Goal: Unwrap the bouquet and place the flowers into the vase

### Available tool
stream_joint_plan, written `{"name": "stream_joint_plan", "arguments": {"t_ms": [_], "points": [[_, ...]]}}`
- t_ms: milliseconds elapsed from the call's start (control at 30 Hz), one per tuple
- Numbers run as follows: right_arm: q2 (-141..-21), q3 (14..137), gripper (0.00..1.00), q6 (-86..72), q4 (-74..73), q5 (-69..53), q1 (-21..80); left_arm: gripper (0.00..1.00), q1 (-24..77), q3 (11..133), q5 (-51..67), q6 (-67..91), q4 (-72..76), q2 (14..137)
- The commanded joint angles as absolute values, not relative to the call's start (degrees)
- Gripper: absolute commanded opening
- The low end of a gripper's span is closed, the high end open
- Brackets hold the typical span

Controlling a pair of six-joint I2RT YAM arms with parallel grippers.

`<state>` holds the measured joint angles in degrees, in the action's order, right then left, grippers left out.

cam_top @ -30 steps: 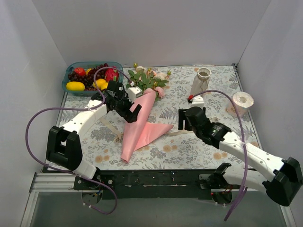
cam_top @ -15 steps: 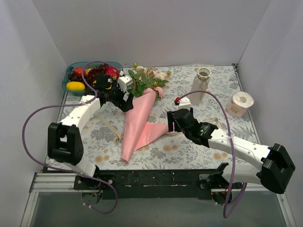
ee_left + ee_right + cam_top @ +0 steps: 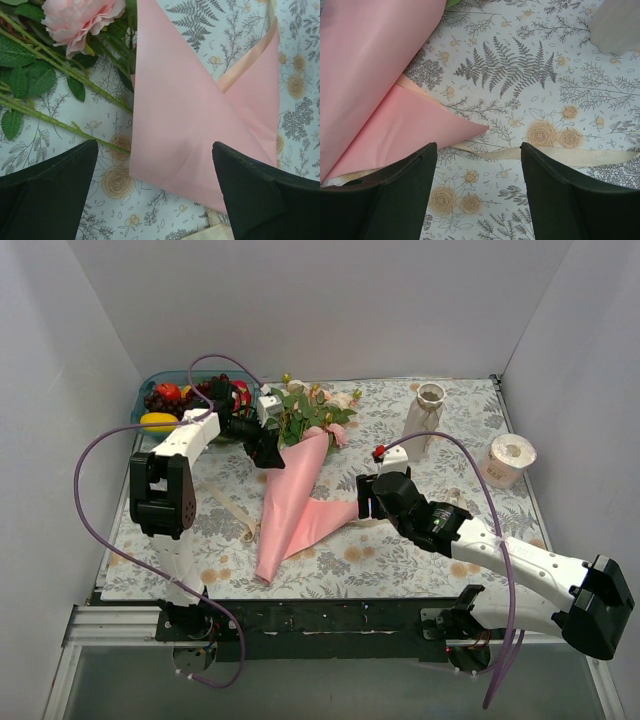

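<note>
The right gripper (image 3: pixel 479 150) has slid left to the wrapping paper's (image 3: pixel 370 60) corner; the left gripper (image 3: pixel 155 150) is beside the flowers (image 3: pixel 80 20); all fingers spread; unwrapping is unfinished.

1 left gripper (image 3: pixel 272 455), 1 right gripper (image 3: pixel 364 498), 1 vase (image 3: pixel 424 412), 1 toilet paper roll (image 3: pixel 513 457), 1 fruit tray (image 3: pixel 170 376), 1 bouquet (image 3: pixel 303 410), 1 pink paper (image 3: pixel 290 510).

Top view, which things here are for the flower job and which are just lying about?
For the job: flowers, pink paper wrap, cream ribbon, vase.
Lying about: fruit tray, toilet paper roll.
</note>
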<state>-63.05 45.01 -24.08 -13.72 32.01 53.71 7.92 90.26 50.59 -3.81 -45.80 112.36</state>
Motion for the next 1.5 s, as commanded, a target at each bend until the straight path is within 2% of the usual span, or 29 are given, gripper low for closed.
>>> {"name": "stream_joint_plan", "arguments": {"t_ms": [0, 233, 400, 533, 633, 667, 700, 733, 1167, 1467], "points": [[-61.35, 46.32, 0.74, -23.55, -14.24, 32.78, 54.14, 0.96, 7.82, 92.98, 56.16, -7.82, -50.62, 112.06], [-60.56, 46.05, 0.73, -22.41, -13.18, 31.82, 54.14, 0.85, 7.82, 97.47, 55.99, -11.07, -56.07, 117.24], [-60.56, 46.76, 0.72, -21.71, -12.66, 30.76, 54.14, 0.87, 7.82, 96.94, 54.58, -7.92, -50.90, 116.81], [-60.38, 47.20, 0.70, -21.18, -13.01, 30.59, 54.14, 0.85, 7.82, 97.29, 53.79, -8.08, -50.36, 117.16], [-60.03, 47.29, 0.69, -21.09, -13.09, 30.85, 54.05, 0.58, 8.00, 99.66, 54.40, -10.28, -53.51, 118.30], [-59.94, 47.37, 0.69, -21.27, -13.18, 30.94, 54.14, 0.45, 8.17, 100.71, 54.40, -11.41, -57.35, 119.00], [-59.94, 47.46, 0.69, -21.62, -13.36, 31.20, 54.14, 0.18, 8.43, 102.29, 54.40, -12.56, -59.31, 120.48], [-60.03, 47.63, 0.68, -21.71, -13.79, 31.38, 54.14, 0.00, 8.87, 104.83, 54.23, -13.61, -61.07, 121.46], [-57.84, 47.11, 0.66, -22.06, -13.71, 31.73, 54.14, 0.00, 10.81, 117.32, 55.46, -10.46, -68.64, 120.42], [-54.58, 45.79, 0.64, -22.24, -13.18, 31.90, 54.14, 0.00, 15.90, 115.84, 55.28, -5.28, -66.89, 110.05]]}}
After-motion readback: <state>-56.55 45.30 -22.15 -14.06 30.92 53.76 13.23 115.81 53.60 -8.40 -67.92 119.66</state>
